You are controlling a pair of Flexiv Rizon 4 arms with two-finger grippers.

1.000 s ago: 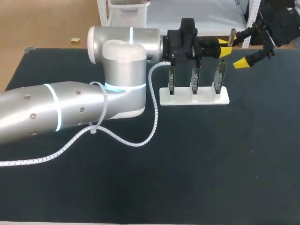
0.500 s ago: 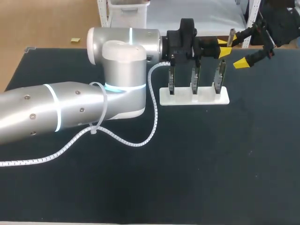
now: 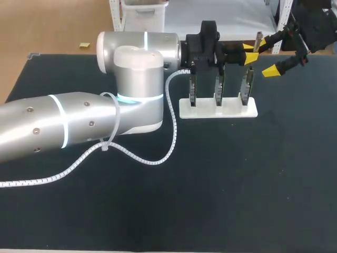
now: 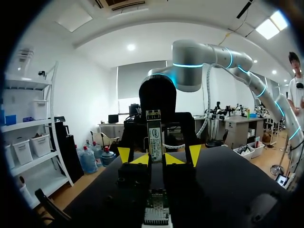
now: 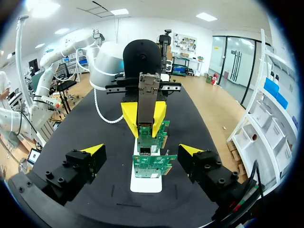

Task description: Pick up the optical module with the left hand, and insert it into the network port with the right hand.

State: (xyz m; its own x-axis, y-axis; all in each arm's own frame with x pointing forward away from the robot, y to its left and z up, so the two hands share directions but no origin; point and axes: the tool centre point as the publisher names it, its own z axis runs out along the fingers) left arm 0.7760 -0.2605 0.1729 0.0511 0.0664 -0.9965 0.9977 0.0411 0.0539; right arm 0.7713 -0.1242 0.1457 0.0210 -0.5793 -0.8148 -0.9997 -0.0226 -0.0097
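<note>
- Movement over the last second was slight. In the head view, the left arm's wrist and the left gripper [image 4: 156, 157] had edged a little toward the worktop's [image 3: 210, 200] left edge, carrying the optical module [image 4: 153, 135] with them.
- The right arm showed no shift that I could make out across the same frames.
- The left gripper was clamped on the optical module. Its two yellow tips pressed the module's lower part from both sides, and the module stood upright with its upper end clear of the fingers.
- The module was held in the air near the worktop's far edge, right of the middle, above the row of network cards [image 5: 151, 164].
- The right gripper [image 5: 142, 150] was spread wide and held nothing. It sat by the far right corner, with the module ahead of it and no finger touching it.
- Three green network cards stood upright in a white stand [image 3: 231, 109] on the worktop, close under the left gripper.
- The network port [image 5: 145, 151], a metal cage on the nearest card in the right wrist view, looked empty.
- A white spiral cable [image 3: 171, 126] ran along the left arm and looped over the worktop beside the stand.
- Judged from this, the pick-up was done and the small drift was fine positioning for the handover. The right gripper had not yet taken the module, so the insertion had not begun.
</note>
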